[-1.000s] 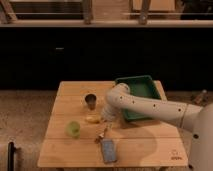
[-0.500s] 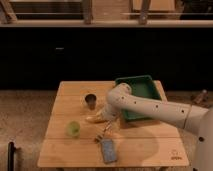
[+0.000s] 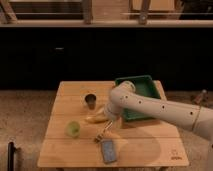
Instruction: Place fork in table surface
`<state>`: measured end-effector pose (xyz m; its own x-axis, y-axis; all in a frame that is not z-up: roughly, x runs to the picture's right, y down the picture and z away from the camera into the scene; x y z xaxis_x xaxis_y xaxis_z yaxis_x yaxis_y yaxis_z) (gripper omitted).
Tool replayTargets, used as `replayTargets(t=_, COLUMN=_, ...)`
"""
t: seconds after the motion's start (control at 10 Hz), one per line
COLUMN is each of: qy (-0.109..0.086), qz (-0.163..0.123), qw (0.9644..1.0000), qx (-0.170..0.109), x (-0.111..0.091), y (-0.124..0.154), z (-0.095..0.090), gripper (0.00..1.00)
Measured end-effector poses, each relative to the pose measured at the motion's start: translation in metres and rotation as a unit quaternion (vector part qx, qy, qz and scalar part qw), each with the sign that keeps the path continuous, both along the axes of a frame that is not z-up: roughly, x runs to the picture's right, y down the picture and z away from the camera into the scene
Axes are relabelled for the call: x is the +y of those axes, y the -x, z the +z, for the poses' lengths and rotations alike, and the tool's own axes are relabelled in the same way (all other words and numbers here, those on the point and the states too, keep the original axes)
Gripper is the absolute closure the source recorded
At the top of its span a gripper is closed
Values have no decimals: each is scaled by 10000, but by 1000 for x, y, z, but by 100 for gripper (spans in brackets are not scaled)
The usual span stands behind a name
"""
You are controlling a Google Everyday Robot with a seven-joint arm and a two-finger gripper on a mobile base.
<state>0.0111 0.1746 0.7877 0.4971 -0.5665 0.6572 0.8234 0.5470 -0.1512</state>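
The fork (image 3: 103, 133) is a slim pale stick slanting down to the left over the middle of the light wooden table surface (image 3: 150, 145). Its upper end is below my gripper (image 3: 110, 124), which hangs from the white arm (image 3: 150, 107) reaching in from the right. The fork rests on the wood. The fatter yellow oblong object (image 3: 95, 118) lies just left of the gripper.
A green tray (image 3: 145, 82) sits at the table's back right, partly behind the arm. A dark cup (image 3: 90, 101) stands behind the yellow object, a green cup (image 3: 73, 128) is at the left, and a blue flat object (image 3: 108, 150) lies near the front edge. A small dark logo (image 3: 175, 156) marks the front right corner.
The gripper has shifted slightly up. The fork now shows as a slanted stick below it. The other objects have not moved.
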Motion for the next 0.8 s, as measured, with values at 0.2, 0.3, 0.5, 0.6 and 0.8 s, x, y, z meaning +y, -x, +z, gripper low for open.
replayTargets(t=0.2, qy=10, qz=-112, qw=9999, qx=-109, x=-4, y=-1, z=-7, gripper=20)
replayTargets(t=0.3, qy=4, qz=-181, qw=9997, qx=-163, x=-8, y=-1, z=-11, gripper=20)
replayTargets(t=0.5, qy=-8, qz=-280, qw=9993, qx=-234, x=-13, y=-2, z=-17, gripper=20)
replayTargets(t=0.6, qy=-10, qz=-320, qw=9991, qx=-260, x=-16, y=-4, z=-20, gripper=20)
replayTargets(t=0.8, qy=0, qz=-392, qw=9988, qx=-294, x=-19, y=-6, z=-23, gripper=20)
